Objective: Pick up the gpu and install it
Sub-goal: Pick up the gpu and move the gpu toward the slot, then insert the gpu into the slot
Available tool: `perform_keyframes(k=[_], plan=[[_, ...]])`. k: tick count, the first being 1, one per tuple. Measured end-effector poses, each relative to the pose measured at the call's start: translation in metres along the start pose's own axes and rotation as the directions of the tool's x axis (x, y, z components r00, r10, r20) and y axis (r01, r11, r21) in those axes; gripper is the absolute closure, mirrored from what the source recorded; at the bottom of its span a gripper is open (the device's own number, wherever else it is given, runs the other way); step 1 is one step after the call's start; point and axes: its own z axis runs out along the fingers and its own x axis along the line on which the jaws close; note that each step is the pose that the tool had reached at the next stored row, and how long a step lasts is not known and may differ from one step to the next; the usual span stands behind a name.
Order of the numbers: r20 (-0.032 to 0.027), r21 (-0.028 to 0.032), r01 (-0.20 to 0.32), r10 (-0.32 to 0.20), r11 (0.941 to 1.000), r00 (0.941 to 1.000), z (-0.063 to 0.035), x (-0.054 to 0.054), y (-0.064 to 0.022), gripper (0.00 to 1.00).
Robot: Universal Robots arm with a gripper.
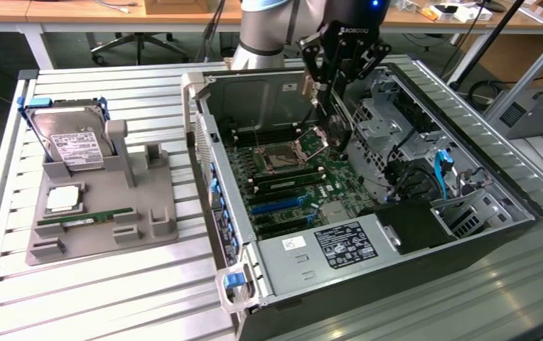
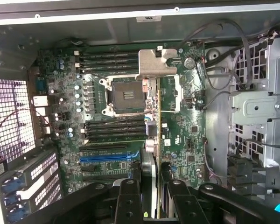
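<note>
- gpu (image 1: 337, 135): gripped in the gripper (image 1: 334, 114), whose jaws are clamped on its two faces. It hangs on edge inside the open computer case (image 1: 195, 92), above the motherboard and close by the CPU socket (image 1: 276, 156). It sits in no slot yet.
- At the exterior view's left, outside the case, the grey holder (image 1: 148, 213) carries the hard drive (image 1: 72, 142) and the RAM stick (image 1: 87, 219). Both are well apart from the gripper.
- Further right, on the board, the blue slot (image 1: 276, 206) lies to the exterior view's left of the card, lower and apart from it.
- In the wrist view the gpu (image 2: 152, 154) is a thin edge-on strip running out from between the fingers (image 2: 128, 200). The blue slot (image 2: 109, 158) runs crosswise to that strip, with one end just beside it.
- My judgement: the card must shift sideways toward the slot. Its long axis does not yet lie along the slot.
</note>
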Motion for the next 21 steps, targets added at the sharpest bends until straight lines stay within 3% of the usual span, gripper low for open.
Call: perform_keyframes(k=[21], plan=[[0.0010,-0.0004,0.014,-0.014,0.9999,0.9999,0.0006,-0.0012,-0.0002,0.73]])
